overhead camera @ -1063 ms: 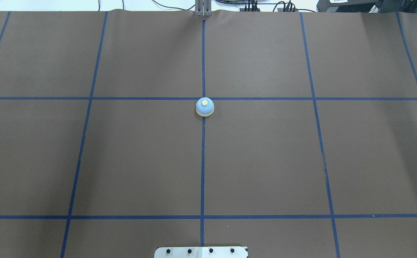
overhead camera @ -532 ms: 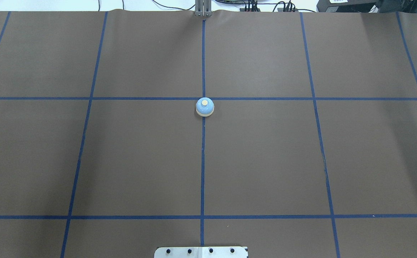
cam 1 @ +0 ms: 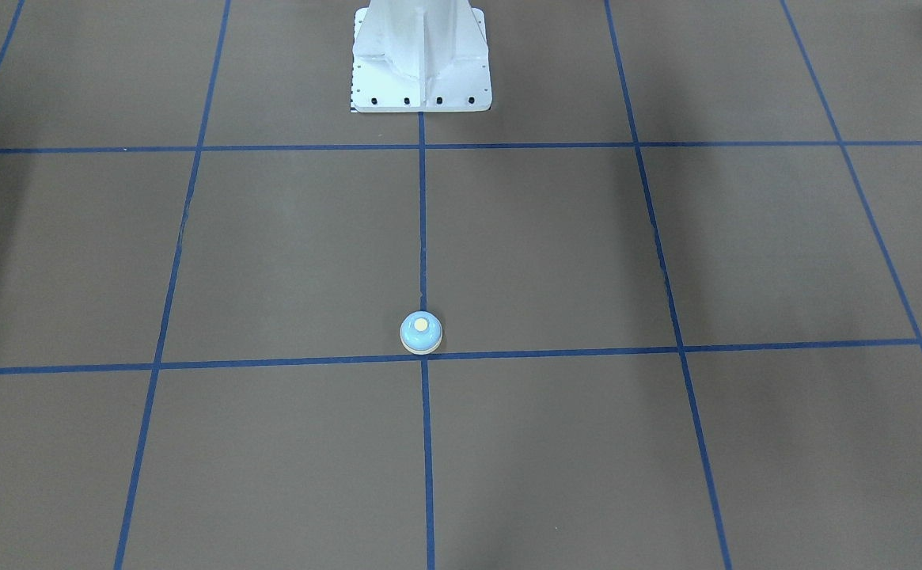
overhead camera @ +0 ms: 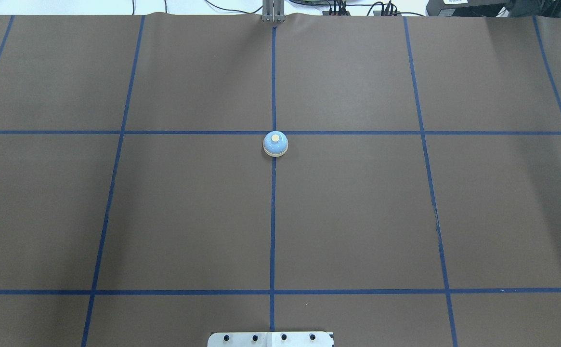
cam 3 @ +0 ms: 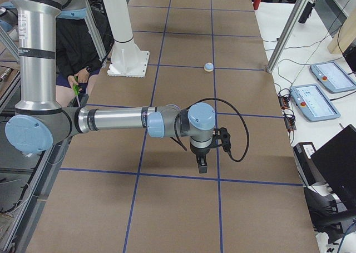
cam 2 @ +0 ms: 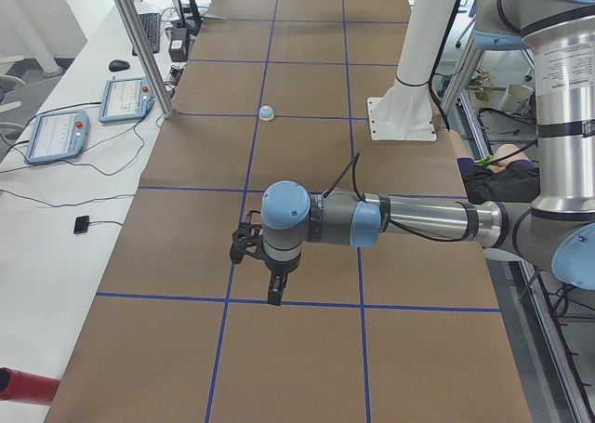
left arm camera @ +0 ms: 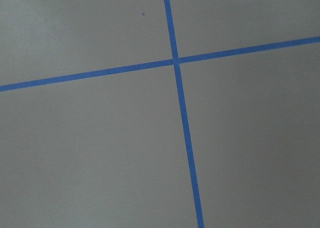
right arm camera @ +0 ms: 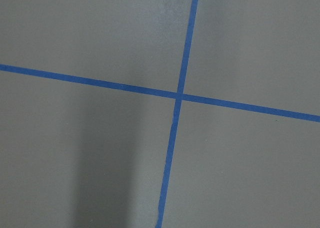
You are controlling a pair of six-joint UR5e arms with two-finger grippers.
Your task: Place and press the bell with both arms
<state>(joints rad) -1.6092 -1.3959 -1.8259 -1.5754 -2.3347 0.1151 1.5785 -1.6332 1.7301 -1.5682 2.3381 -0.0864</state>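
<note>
The small light-blue bell (overhead camera: 275, 143) with a cream button stands upright on the brown mat at a blue tape crossing; it also shows in the front view (cam 1: 421, 332) and both side views (cam 2: 267, 113) (cam 3: 208, 67). Neither arm is near it. My left gripper (cam 2: 274, 288) hangs over the mat far from the bell, toward the table's left end. My right gripper (cam 3: 201, 164) hangs likewise toward the right end. I cannot tell whether either is open or shut. Both wrist views show only mat and tape lines.
The white bolted pedestal (cam 1: 421, 55) stands at the robot's side of the table (overhead camera: 270, 339). Control tablets lie on the side benches (cam 2: 56, 135) (cam 3: 314, 100). Aluminium frame posts (cam 2: 139, 42) stand at the far edge. A seated person (cam 3: 78, 47) is behind the robot.
</note>
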